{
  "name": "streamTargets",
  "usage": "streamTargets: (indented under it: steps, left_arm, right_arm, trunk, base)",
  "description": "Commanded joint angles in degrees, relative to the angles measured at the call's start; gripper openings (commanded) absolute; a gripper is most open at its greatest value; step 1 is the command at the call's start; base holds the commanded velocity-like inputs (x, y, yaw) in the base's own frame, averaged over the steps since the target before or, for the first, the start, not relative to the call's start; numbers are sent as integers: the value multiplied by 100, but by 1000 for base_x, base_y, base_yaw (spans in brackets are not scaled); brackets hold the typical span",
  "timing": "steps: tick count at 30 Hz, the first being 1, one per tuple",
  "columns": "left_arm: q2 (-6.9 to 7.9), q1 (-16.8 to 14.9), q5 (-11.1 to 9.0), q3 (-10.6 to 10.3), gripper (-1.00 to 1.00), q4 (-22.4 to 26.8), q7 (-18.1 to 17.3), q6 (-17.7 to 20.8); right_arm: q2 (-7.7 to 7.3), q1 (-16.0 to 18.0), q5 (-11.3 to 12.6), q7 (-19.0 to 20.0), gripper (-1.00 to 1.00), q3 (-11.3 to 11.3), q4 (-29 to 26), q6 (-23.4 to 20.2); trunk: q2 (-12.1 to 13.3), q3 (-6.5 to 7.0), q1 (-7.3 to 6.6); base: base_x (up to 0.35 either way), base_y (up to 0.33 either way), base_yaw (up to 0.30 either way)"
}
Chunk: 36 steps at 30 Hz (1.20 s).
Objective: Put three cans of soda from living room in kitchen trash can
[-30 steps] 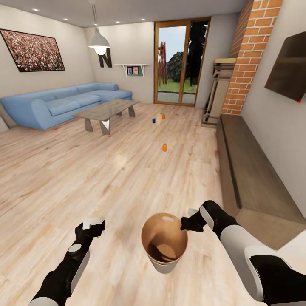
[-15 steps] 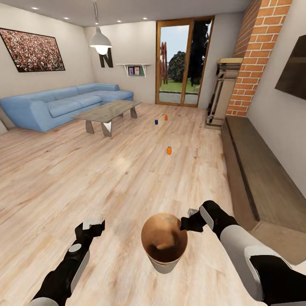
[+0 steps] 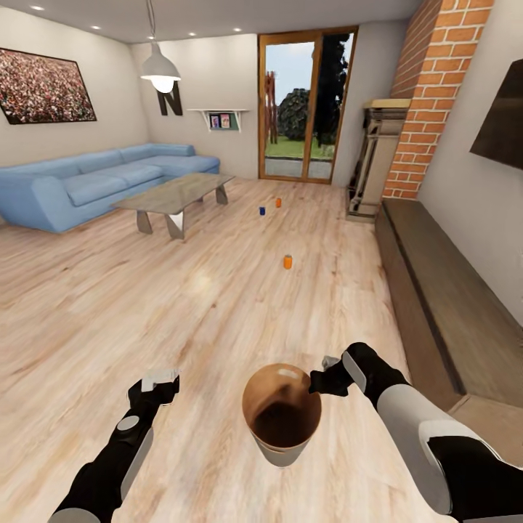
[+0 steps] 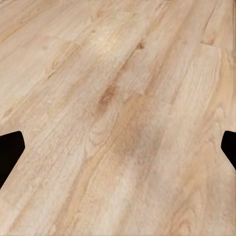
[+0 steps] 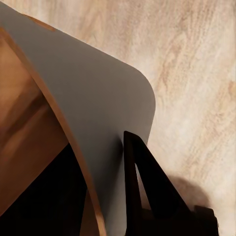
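Two grippers over light wood floor point(image 3: 145, 305). Right gripper point(image 3: 317, 380) clamped on rim of tan trash can point(image 3: 282, 423), held upright in front of robot; one finger point(image 5: 142, 182) pressed against grey outer wall. Left gripper point(image 3: 157, 383) holds nothing, fingers spread wide over planks. Ahead on floor: orange soda can point(image 3: 288, 261) nearest, blue can point(image 3: 262, 211) and second orange can point(image 3: 278, 203) near grey table point(image 3: 174, 196), close to blue sofa point(image 3: 87, 185).

Light wood plank floor point(image 3: 218, 305) with visible grain and a faint sheen spreads beneath both pincers. The tash can point(image 3: 282, 418), pinched at its rim by the right gripper point(image 3: 319, 381), looks smooth and matt: tan-brown inside like cardboard, grey outside. The gripper fingers point(image 5: 142, 182) are matt black.
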<state>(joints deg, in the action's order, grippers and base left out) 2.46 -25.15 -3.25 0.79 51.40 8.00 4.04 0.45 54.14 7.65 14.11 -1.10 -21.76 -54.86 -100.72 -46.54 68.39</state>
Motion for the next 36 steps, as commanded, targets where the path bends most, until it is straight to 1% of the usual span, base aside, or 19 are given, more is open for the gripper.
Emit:
streamTargets:
  steps: [1,15,20,36]
  left_arm:
    - [0,-1,0,0,100,0,0,0]
    - [0,2,0,0,100,-7,0,0]
    - [0,1,0,0,100,2,0,0]
    - [0,2,0,0,100,12,0,0]
  right_arm:
    - [0,1,158,21,-100,21,-1,-16]
    - [-33,1,158,13,-100,39,-3,24]
    - [-36,4,158,13,-100,31,-3,98]
    - [-36,5,158,13,-100,29,-3,115]
  trunk:
    - [0,1,0]
    - [0,1,0]
    - [0,1,0]
    - [0,1,0]
  base:
    - [262,196,-220]
    - [262,196,-241]
    - [262,196,-247]
    - [262,196,-246]
